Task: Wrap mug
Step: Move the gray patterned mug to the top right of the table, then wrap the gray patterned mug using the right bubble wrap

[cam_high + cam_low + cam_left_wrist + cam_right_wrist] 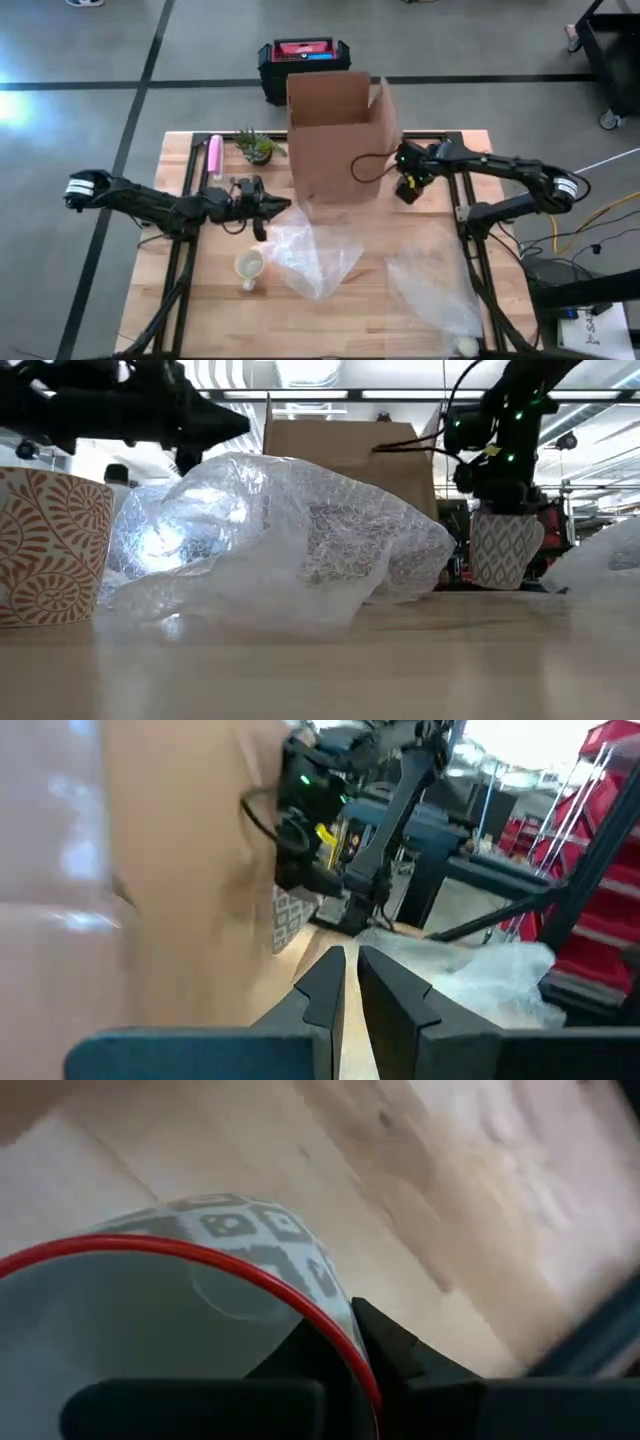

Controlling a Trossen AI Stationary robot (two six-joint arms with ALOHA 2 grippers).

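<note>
Gripping a grey-patterned mug (505,548) by its red rim, the right hand (409,187) holds it beside the cardboard box (340,130), probably bound for bubble wrap (315,255) on the bench (400,320). Left hand (268,209) hovers closed, empty.

high: straight down on table (330,310) | low: level across it — both show box (340,130)

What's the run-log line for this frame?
right gripper: shut on grey-patterned mug rim, beside cardboard box | left gripper: shut, empty, above bubble wrap | orange-patterned mug: unwrapped
</note>
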